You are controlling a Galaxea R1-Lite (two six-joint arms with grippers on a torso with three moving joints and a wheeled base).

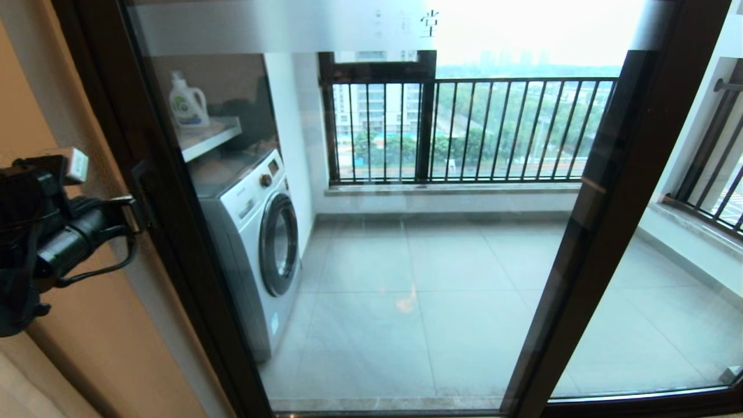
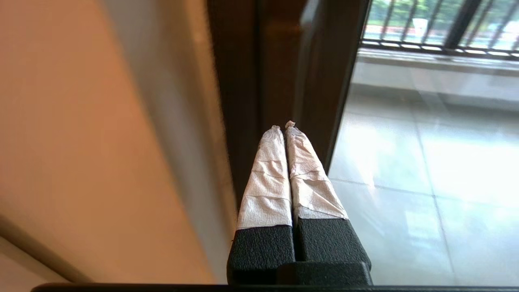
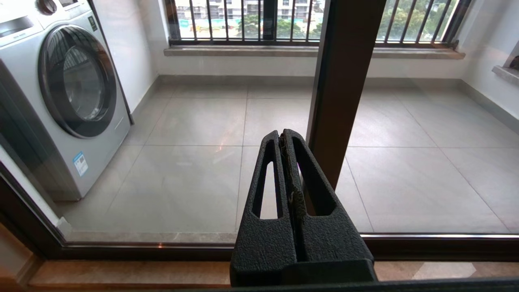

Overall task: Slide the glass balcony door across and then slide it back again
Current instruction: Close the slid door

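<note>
The glass balcony door fills the head view, with a frosted strip of Chinese characters across its top. Its dark brown left stile stands against the wall side. My left gripper is shut and empty, its paper-wrapped fingertips pointing at that stile. Whether they touch it I cannot tell. A dark vertical piece on the stile sits just beyond the tips. My right gripper is shut and empty, low in front of the glass beside a brown upright stile. It is out of the head view.
An orange-beige wall flanks the door on the left. Behind the glass stand a white washing machine, a shelf with a detergent bottle and the barred balcony window. The floor track runs along the bottom.
</note>
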